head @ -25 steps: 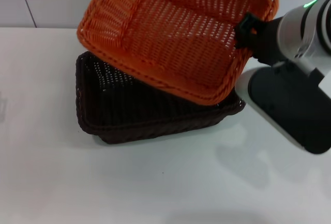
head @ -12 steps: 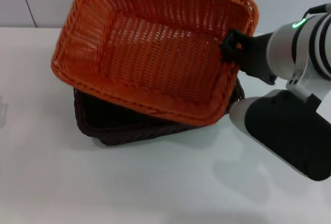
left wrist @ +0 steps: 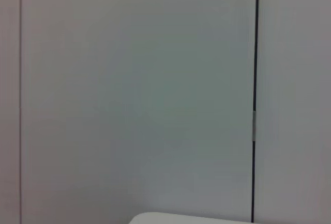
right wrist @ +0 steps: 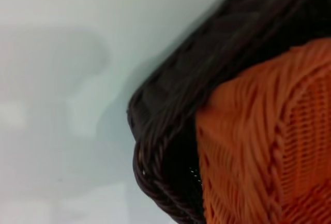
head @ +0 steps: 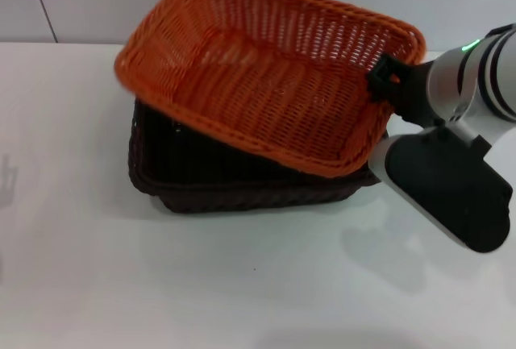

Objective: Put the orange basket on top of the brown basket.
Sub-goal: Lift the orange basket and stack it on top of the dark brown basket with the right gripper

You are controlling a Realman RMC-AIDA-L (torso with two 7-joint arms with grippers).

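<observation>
Above the brown basket (head: pixel 242 180) on the white desk (head: pixel 161 284), the orange basket (head: pixel 266 91) hung tilted, far-left corner raised, near-right edge low and overlapping the brown rim. The right gripper (head: pixel 385 83) had its fingers clenched on the orange basket's right-hand braided rim, carrying it from that one side. The left gripper was out of the head view; its wrist camera faced only a blank wall panel.

Handling, as a guess: the orange basket looked light and fairly stiff, held from one edge without visible sag. Open-weave sloping sides, thick braided rim, flat woven floor. The rim seemed the best hold: thick and ribbed, unlikely to slip. A one-sided hold would let it swing or tip, so levelling looked needed before setting down.

The brown basket (right wrist: pixel 170 131) was the same rectangular shape and weave, very dark, similar in size. The right wrist view showed its braided corner just beside the orange weave (right wrist: pixel 269 141). It could nest rather than perch.
</observation>
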